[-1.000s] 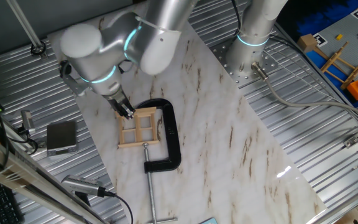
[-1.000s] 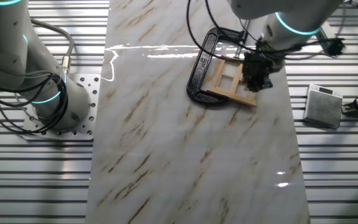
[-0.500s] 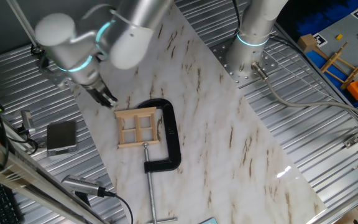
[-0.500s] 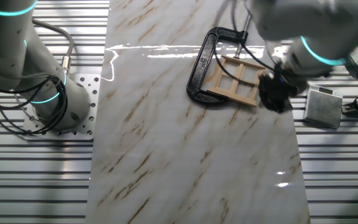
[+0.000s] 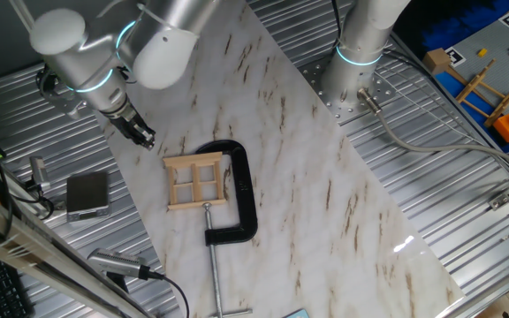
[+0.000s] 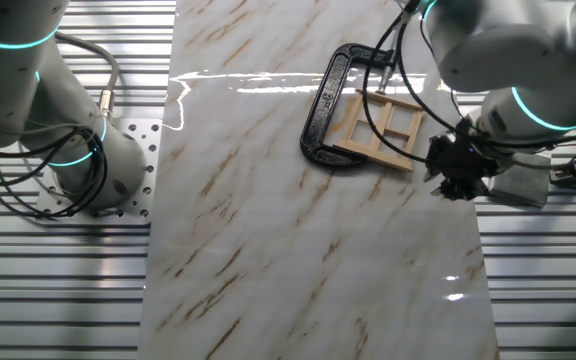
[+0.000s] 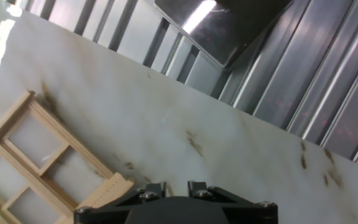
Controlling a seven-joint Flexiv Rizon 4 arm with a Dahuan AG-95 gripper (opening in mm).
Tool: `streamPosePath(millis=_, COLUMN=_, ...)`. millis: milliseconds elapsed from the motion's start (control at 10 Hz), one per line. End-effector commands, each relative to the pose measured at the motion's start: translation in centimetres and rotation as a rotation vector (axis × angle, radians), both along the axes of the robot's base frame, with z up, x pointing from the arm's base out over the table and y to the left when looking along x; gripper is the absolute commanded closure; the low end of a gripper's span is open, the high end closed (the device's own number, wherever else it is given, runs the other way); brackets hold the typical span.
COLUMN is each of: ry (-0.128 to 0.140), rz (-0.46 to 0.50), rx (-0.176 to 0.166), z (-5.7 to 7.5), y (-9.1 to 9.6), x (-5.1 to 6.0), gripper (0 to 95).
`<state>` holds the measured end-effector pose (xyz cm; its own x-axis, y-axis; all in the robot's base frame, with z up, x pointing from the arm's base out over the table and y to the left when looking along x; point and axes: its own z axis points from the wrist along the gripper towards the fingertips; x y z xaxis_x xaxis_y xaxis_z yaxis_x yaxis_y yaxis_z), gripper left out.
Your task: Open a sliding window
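Note:
The sliding window is a small light wooden frame with thin crossbars, lying flat on the marble board inside the mouth of a black C-clamp. It also shows in the other fixed view and at the lower left of the hand view. My gripper hangs beside the window, apart from it, near the board's edge. In the hand view its fingers stand close together with nothing between them.
A grey metal box lies on the ribbed table just past the board's edge, close to my gripper. A second arm's base stands at the back. A wooden rack toy with blue and orange pieces sits far right.
My gripper has left the window's side and moved away from it toward the board's edge and the grey box. The window and clamp lie where they were.

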<state>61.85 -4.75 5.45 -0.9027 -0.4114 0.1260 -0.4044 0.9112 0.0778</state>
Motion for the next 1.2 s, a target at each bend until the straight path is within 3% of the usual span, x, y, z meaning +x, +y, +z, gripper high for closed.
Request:
streamPosePath(millis=100, ry=-0.008, rz=-0.052, rx=-0.049, z=-0.2, y=-0.1, x=0.1, gripper=95.0)
streamPosePath(millis=500, ry=-0.008, rz=-0.007, rx=-0.068, z=-0.2, y=-5.0, x=2.1, gripper=95.0)
streamPosePath(millis=700, ry=-0.008, rz=0.022, rx=-0.063, z=0.1, y=-6.0, x=1.6, gripper=95.0)
streamPosePath(millis=1200, ry=-0.005, rz=0.059, rx=-0.06, z=0.2, y=-6.1, x=1.4, gripper=95.0)
